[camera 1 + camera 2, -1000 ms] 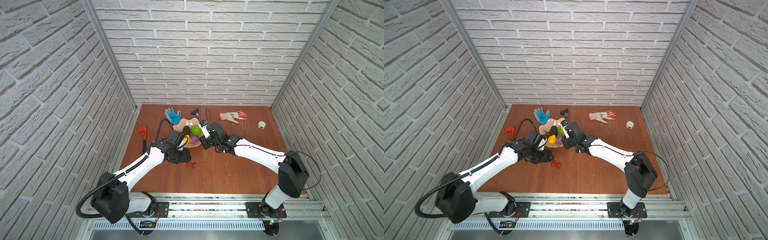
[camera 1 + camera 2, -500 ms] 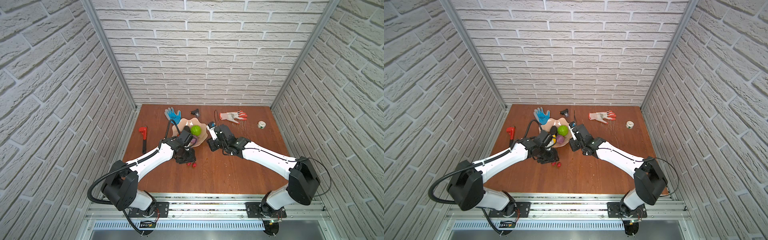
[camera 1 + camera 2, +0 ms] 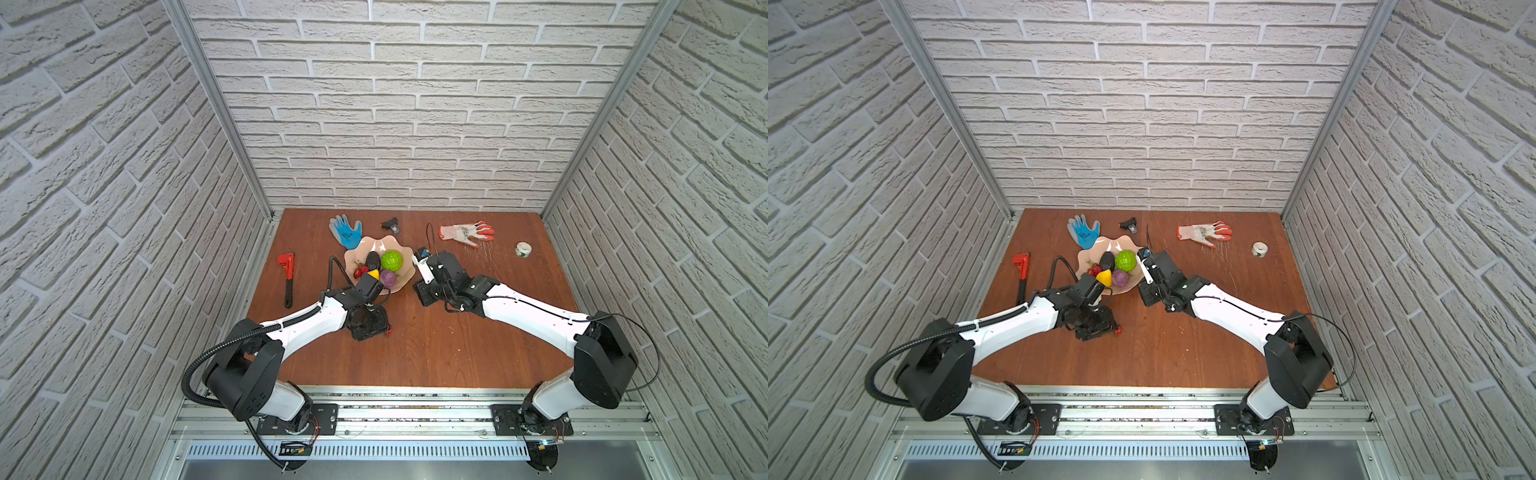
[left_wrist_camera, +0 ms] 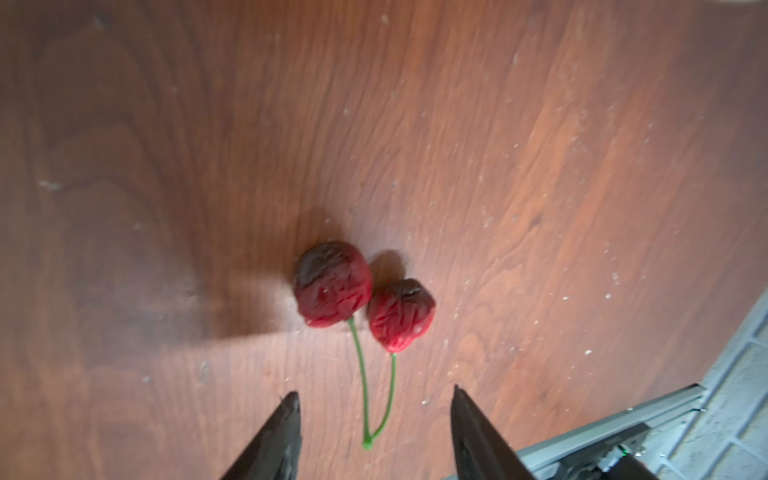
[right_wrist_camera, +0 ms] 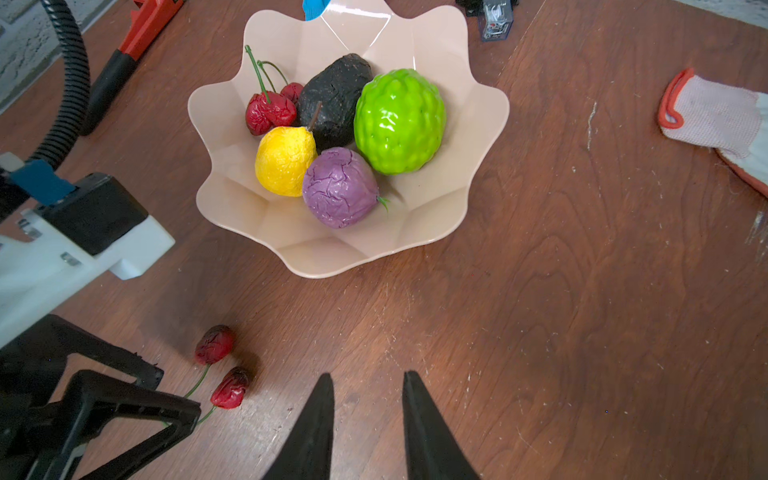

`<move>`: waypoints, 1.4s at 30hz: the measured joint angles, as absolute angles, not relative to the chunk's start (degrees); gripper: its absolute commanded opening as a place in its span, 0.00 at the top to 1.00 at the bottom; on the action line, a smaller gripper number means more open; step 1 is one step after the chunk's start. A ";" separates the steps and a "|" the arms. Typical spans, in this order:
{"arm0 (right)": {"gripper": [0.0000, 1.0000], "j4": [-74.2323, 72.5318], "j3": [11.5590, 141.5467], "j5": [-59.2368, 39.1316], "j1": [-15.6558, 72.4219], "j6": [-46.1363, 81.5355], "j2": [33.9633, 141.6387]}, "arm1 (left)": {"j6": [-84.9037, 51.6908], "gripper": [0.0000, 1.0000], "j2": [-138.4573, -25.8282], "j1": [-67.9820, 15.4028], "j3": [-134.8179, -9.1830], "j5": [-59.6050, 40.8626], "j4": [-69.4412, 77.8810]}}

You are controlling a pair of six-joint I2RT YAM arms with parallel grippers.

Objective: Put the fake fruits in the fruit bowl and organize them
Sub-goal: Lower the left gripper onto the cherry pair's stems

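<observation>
Top views: fruit bowl (image 3: 384, 242), peach plastic w/ scalloped rim and faceted sides, sits left of centre, toward the worktop's (image 3: 457, 345) back edge. Inside it: bumpy dark avocado (image 3: 372, 259), glossy knobbly green ball (image 3: 392, 260), smooth yellow pear (image 3: 373, 274), wrinkled purple fruit (image 3: 387, 277), red cherries (image 3: 358, 272) w/ thin stems. L claw (image 3: 374, 328) is low over the wood grain in front of the bowl. R claw (image 3: 426, 295) is just beside its front-right rim.

L wrist: I see the loose cherry pair (image 4: 332, 286), shrivelled red skins, green stems joined in a V, flat on the worktop. L claw is spread, stem joint betw. the tips, no contact.

R wrist: R claw tips narrowly apart, nothing betw. them, over bare wood. Fruits in the bowl are clustered, touching.
</observation>
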State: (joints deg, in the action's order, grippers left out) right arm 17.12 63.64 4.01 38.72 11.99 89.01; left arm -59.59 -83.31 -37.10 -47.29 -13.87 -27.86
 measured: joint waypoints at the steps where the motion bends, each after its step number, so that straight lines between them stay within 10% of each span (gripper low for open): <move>1: 0.70 17.23 63.64 3.86 38.72 12.05 89.14 | -60.14 0.43 -83.44 -36.93 -46.83 -14.24 -26.98; 42: 0.77 18.65 63.77 1.85 38.72 13.13 92.44 | -62.98 1.00 -84.55 -35.44 -43.62 -17.21 -20.88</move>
